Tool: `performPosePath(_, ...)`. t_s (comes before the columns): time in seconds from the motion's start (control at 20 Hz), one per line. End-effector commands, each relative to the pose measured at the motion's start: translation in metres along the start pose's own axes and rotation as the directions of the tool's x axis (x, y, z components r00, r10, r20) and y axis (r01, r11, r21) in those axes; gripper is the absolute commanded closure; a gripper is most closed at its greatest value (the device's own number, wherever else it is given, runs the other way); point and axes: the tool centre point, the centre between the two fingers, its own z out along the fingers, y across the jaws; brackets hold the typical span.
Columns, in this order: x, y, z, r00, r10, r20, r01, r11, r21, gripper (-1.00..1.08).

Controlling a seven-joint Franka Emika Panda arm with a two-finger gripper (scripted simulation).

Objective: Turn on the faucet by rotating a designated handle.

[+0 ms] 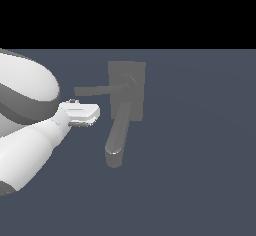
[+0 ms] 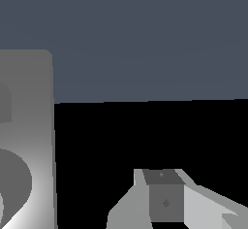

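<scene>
**Pincer poised beside the lever's free end**

The gripper (image 1: 85, 114) shows in the exterior view as a pale flat block at the end of the white arm (image 1: 25, 150), which comes in from that view's left. Its fingers cannot be told apart there. The wrist view shows only one grey fingertip (image 2: 164, 201) close to the lens, so I cannot tell whether the jaws stand wide or narrow. Nothing is seen held between them.

Just off the gripper, toward the exterior view's right and slightly higher in that picture, lies the handle (image 1: 97, 89). It is a thin straight bar whose long axis runs nearly level across the picture. Its free end points toward the arm, and its round hub sits on the block body of the faucet (image 1: 127, 87). The bar's free end appears near the gripper, but whether they touch cannot be read from these views.

From the same body the thick rounded spout (image 1: 117, 140) runs down and toward the exterior view's left, passing to the right of the gripper and apart from it.

In the wrist view a tall pale grey slab (image 2: 29, 140) fills one side, probably part of the faucet.

By my judgement, the coming move turns on this: the lever's tip is the nearest part of the fixture to the pincer, and a push across the bar's length near that tip would swing it about the hub. The spout is the thing to avoid.
</scene>
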Motion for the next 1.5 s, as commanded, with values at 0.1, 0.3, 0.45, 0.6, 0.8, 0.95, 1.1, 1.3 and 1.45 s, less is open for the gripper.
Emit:
performPosePath(0.1,0.013,-0.005,-0.003,0.999,-0.019,-0.032,0.019,1.000,0.001,1.08)
performPosePath(0.3,0.012,-0.006,-0.002,0.999,-0.018,-0.028,0.018,1.000,0.003,1.08)
performPosePath(0.45,0.009,-0.017,0.001,1.000,-0.023,-0.021,0.024,1.000,0.021,1.08)
performPosePath(0.6,0.008,-0.033,0.005,0.999,-0.033,-0.017,0.034,0.998,0.045,1.08)
performPosePath(0.8,0.007,-0.041,0.007,0.999,-0.039,-0.016,0.040,0.998,0.057,1.08)
performPosePath(0.95,0.007,-0.041,0.007,0.999,-0.039,-0.016,0.040,0.998,0.057,1.08)
performPosePath(1.1,-0.001,-0.040,0.007,0.999,-0.039,-0.016,0.040,0.998,0.057,1.08)
performPosePath(1.3,-0.018,-0.037,0.008,0.999,-0.039,-0.016,0.040,0.998,0.057,1.08)
performPosePath(1.45,-0.031,-0.035,0.008,0.999,-0.039,-0.016,0.040,0.998,0.057,1.08)
